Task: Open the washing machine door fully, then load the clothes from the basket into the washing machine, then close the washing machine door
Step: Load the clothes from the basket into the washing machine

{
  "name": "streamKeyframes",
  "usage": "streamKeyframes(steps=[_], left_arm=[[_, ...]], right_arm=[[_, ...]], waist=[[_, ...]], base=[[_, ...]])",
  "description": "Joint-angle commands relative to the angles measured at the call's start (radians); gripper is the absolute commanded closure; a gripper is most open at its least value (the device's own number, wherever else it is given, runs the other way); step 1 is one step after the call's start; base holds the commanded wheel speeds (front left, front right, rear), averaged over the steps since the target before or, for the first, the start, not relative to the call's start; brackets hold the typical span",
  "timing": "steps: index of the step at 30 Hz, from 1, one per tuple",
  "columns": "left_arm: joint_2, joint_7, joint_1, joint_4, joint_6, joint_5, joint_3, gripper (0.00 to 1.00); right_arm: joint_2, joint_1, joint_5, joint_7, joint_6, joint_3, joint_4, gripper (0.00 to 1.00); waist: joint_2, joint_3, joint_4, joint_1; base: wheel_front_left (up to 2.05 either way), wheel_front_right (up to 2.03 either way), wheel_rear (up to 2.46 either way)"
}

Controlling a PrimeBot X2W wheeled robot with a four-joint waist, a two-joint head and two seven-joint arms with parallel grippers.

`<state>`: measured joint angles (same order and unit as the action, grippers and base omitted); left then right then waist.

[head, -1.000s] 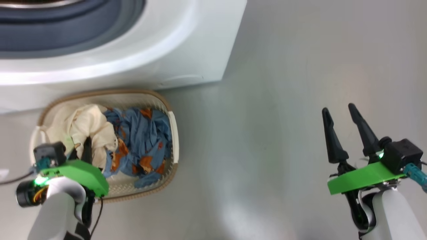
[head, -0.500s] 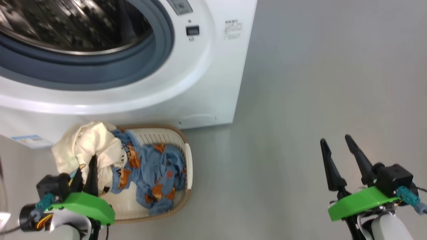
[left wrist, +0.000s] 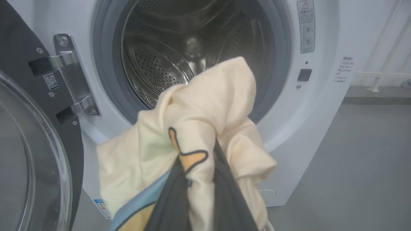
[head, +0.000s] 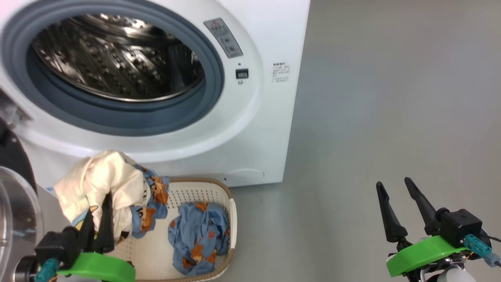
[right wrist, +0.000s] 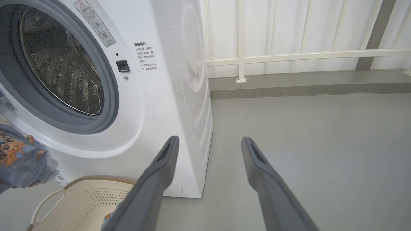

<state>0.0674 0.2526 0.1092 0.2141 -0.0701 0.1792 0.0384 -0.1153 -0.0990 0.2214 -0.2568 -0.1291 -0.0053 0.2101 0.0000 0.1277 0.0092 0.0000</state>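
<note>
Jaws of the left gripper (head: 98, 223) pinch the cream garment (head: 100, 178), held above the basket (head: 231, 219) in front of the washing machine (head: 270, 129), whose door (head: 17, 219) stands open. Blue garment (head: 199, 235) lies partly in the basket. Right gripper (head: 393, 183) jaws gape empty over the floor (head: 372, 98).

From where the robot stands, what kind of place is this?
Probably a laundry corner, maybe a balcony or utility room: a white front-loading washing machine, a perforated basket on the bare grey floor, and a white railing behind.
</note>
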Motion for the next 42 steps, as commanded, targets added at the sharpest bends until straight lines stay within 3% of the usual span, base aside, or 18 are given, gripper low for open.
streamKeyframes(steps=[1, 12, 26, 42], left_arm=[[0.015, 0.009, 0.002, -0.045, 0.010, -0.021, 0.036, 1.00], [0.011, 0.009, -0.086, -0.137, 0.013, -0.048, 0.029, 1.00], [-0.001, 0.009, -0.120, -0.130, 0.016, -0.031, 0.024, 1.00], [-0.003, 0.009, 0.028, -0.099, 0.002, -0.013, 0.040, 1.00]], right_arm=[[-0.005, 0.001, -0.012, -0.005, -0.002, 0.028, -0.021, 0.00], [-0.004, 0.028, -0.032, -0.005, -0.002, 0.022, -0.026, 0.00], [-0.001, 0.041, -0.042, -0.005, -0.002, 0.013, -0.041, 0.00], [0.009, -0.015, -0.030, -0.005, -0.002, 0.020, -0.056, 0.00]], waist=[[0.0000, -0.036, 0.011, 0.0000], [0.0000, -0.095, 0.020, 0.0000], [0.0000, -0.093, 0.018, 0.0000], [0.0000, 0.069, 0.002, 0.0000]], base=[[0.00, 0.00, 0.00], [0.00, 0.00, 0.00], [0.00, 0.00, 0.00], [0.00, 0.00, 0.00]])
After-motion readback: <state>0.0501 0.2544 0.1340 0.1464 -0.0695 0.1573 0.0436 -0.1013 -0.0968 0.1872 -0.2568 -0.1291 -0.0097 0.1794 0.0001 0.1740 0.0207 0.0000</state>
